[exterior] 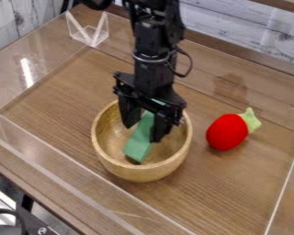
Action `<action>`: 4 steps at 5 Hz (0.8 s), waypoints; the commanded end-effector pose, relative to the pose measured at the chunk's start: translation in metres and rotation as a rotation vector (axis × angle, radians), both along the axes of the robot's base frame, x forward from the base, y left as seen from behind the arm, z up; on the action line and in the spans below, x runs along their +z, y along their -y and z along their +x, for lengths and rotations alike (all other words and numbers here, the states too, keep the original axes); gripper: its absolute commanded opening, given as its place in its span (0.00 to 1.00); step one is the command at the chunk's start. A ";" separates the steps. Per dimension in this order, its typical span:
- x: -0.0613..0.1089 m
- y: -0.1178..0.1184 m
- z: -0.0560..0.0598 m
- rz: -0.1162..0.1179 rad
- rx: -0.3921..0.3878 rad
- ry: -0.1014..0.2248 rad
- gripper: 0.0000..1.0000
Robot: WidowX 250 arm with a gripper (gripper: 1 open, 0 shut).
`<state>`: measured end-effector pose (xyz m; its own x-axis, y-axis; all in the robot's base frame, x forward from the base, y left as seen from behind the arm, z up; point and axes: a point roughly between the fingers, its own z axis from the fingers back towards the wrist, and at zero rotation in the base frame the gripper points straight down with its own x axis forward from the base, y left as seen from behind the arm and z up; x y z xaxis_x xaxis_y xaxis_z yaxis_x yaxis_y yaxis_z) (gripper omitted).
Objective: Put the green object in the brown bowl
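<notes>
Wooden table (63, 110): green object (140, 145) inside brown bowl (113, 158).

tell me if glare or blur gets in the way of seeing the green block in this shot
Camera view: the green object is soft-edged but readable inside the brown bowl. The gripper above it is dark with little detail and covers the block's top end. Pale glare runs along the clear walls, away from the bowl. The red toy shows no highlight.
</notes>
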<state>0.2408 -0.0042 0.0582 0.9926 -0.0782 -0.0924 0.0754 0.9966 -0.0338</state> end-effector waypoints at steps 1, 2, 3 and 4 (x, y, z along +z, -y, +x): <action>0.004 0.006 0.008 0.007 0.033 0.050 0.00; 0.002 0.010 0.007 0.016 0.068 0.055 0.00; 0.008 0.003 0.009 0.028 0.081 0.053 1.00; 0.015 -0.004 0.012 0.035 0.098 0.052 1.00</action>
